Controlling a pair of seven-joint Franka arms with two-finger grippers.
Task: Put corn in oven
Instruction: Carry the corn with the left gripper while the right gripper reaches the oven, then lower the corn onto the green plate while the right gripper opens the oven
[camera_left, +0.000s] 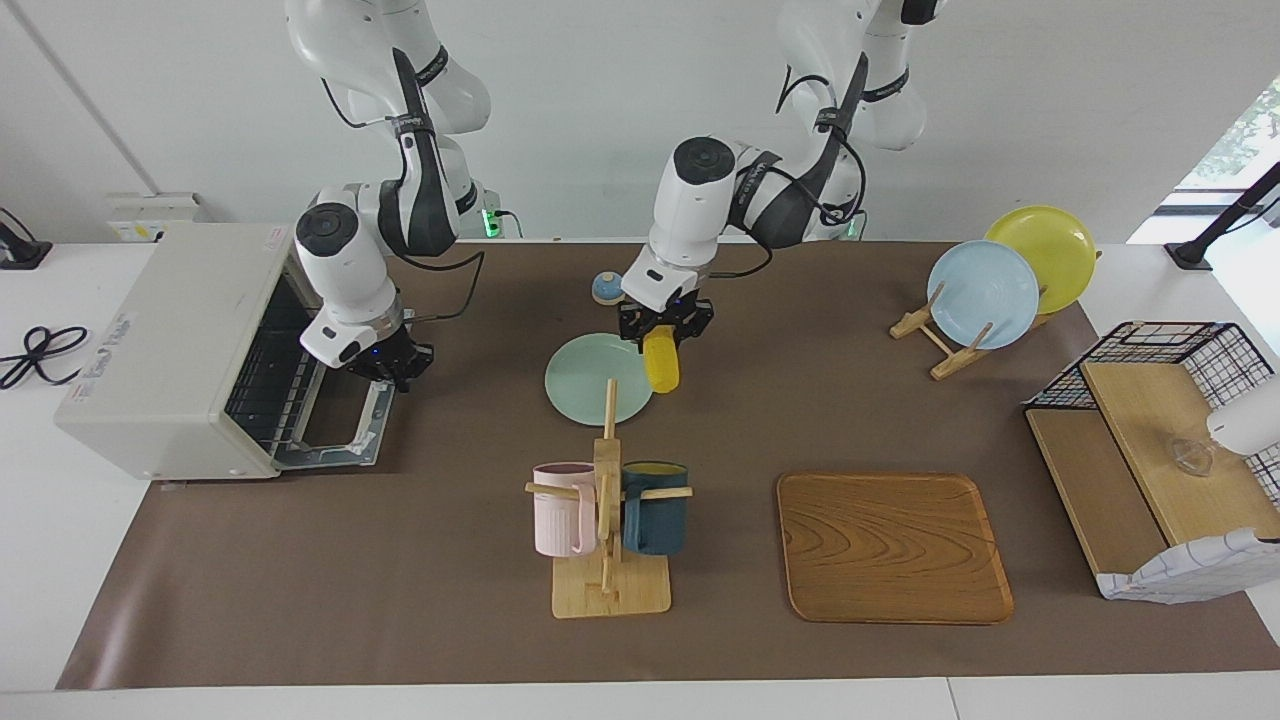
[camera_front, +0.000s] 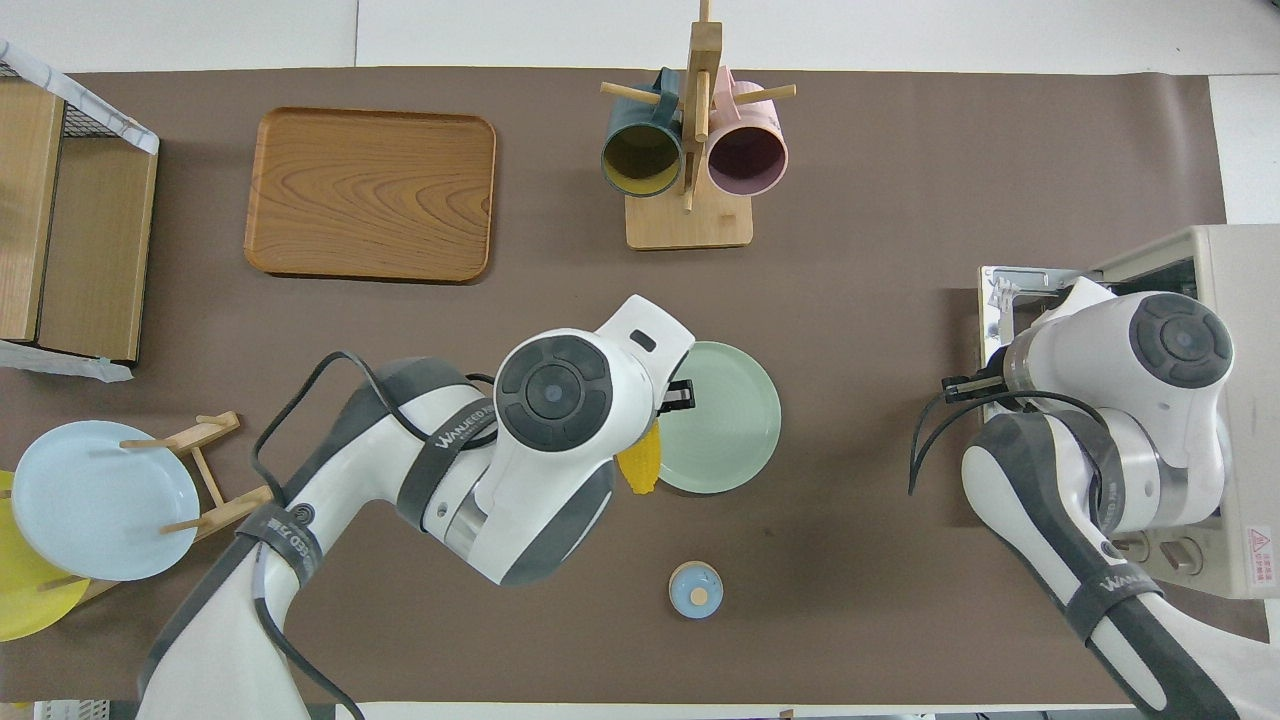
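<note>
While the oven door lies folded down | left tool clamped on the corn, cob hanging point-down over the green plate | oven mouth lies toward the right arm's end of the bench | right tool shut empty at the door's edge.

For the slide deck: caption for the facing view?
Left gripper carries yellow corn cob over green plate; right gripper holds off-white oven door open.
</note>
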